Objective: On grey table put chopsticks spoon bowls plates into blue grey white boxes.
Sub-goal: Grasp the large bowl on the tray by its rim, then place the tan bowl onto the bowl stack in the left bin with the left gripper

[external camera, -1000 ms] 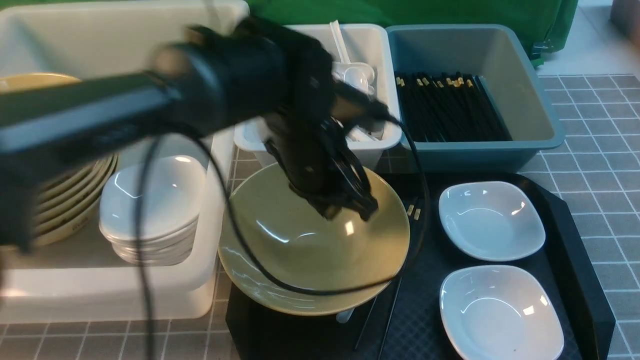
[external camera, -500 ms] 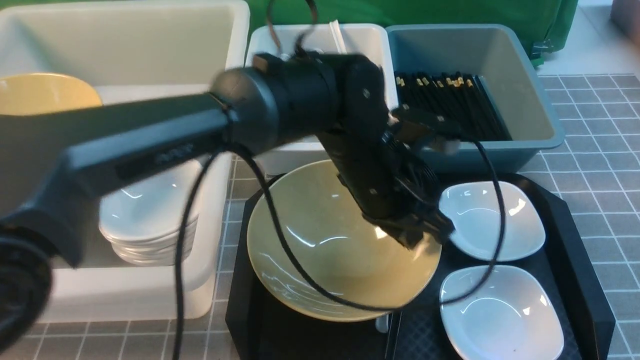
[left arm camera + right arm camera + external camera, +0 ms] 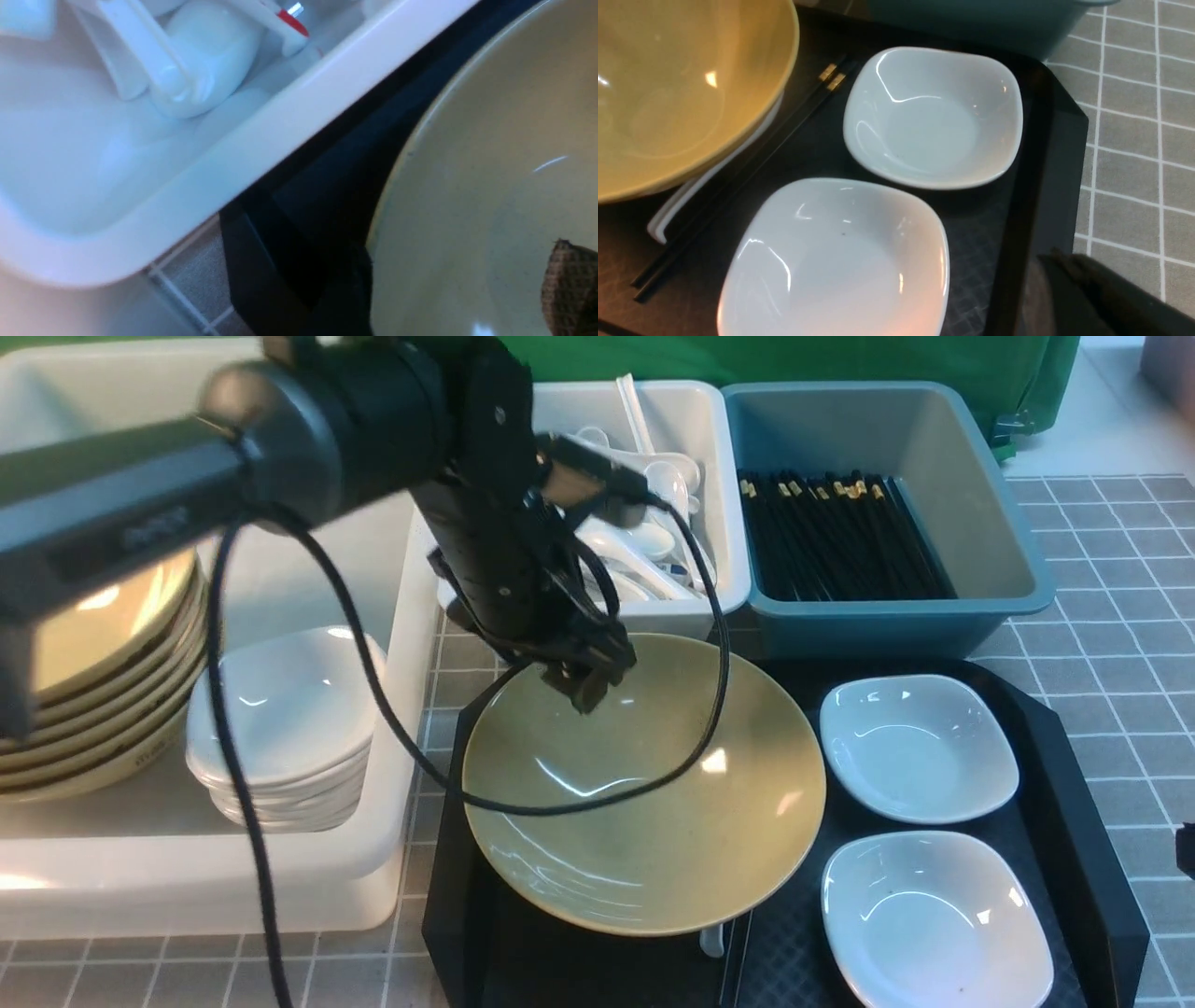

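I'm swinging the left gripper [image 3: 588,683] back from the yellow bowl's [image 3: 653,840] right rim to its far-left edge, jaws opening off it. The bowl is lying flat on the black tray [image 3: 1074,775], no longer overhanging toward the big white box [image 3: 187,896]. The right gripper [image 3: 1186,849] is edging into the front view.

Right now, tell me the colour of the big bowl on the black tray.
The bowl is olive-yellow, clearest in the front view.

Yellow bowl [image 3: 644,803] upright, chopsticks [image 3: 752,163] seemingly partly beneath
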